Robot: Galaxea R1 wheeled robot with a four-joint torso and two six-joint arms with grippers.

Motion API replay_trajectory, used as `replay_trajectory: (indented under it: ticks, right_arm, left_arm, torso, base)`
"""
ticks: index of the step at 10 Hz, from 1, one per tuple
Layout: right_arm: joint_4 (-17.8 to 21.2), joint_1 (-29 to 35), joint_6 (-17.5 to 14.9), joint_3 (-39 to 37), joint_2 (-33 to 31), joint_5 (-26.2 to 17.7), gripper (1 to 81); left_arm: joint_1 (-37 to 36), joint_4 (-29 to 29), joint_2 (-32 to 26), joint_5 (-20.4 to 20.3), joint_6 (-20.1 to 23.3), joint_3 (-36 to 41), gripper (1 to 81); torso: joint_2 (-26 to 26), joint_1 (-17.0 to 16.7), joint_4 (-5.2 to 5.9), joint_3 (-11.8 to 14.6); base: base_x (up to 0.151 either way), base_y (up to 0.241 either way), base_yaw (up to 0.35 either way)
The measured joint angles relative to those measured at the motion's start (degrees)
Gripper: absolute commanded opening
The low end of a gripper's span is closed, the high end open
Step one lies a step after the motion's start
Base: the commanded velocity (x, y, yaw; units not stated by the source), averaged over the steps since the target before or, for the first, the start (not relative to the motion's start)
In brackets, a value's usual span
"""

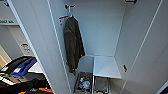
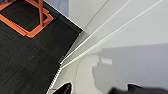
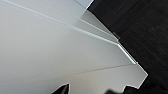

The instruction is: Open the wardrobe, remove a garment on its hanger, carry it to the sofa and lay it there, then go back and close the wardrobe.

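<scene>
The white wardrobe (image 1: 100, 30) stands open in the head view, its left door (image 1: 32, 37) and right door (image 1: 147, 50) both swung out. Inside hangs an olive-brown jacket (image 1: 73, 42) from a hook at the top left. The garment and its hanger are visible; the sofa is not. In the left wrist view, my left gripper (image 2: 100, 90) hovers over a white wardrobe panel (image 2: 130, 37), its dark fingertips (image 2: 65, 88) wide apart with nothing between them. My right gripper (image 3: 96, 90) is likewise open beside a white panel (image 3: 50, 45).
A white shelf (image 1: 106, 66) sits low in the wardrobe, with a box of small items (image 1: 83, 83) on its floor. An orange stand base (image 2: 27, 27) rests on the dark carpet (image 2: 25, 62). Blue and black objects (image 1: 22, 66) lie left of the door.
</scene>
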Motion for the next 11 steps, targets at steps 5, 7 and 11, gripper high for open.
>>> replay_trajectory:
  ticks: [5, 7, 11]
  right_arm:
    - [-9.69, -5.71, -0.94, 7.67, 8.35, 2.82, 81.1]
    - [-12.18, -6.10, -0.99, 7.28, 12.21, 3.58, 81.1]
    - [-17.80, -10.28, -1.16, -3.86, 18.72, 2.66, 81.1]
  left_arm:
    - [6.27, 0.35, 11.00, -0.67, 0.68, 1.79, 81.1]
    - [8.77, 0.37, 10.97, -0.63, 0.77, 1.38, 81.1]
    - [19.33, 4.36, 10.85, -4.22, 0.85, 0.74, 81.1]
  torso:
    - [0.02, 0.04, 0.00, -0.02]
    - [0.04, 0.06, 0.00, -0.02]
    - [0.04, 0.06, 0.00, -0.02]
  base:
    - [0.000, 0.000, 0.000]
    - [0.000, 0.000, 0.000]
    - [0.000, 0.000, 0.000]
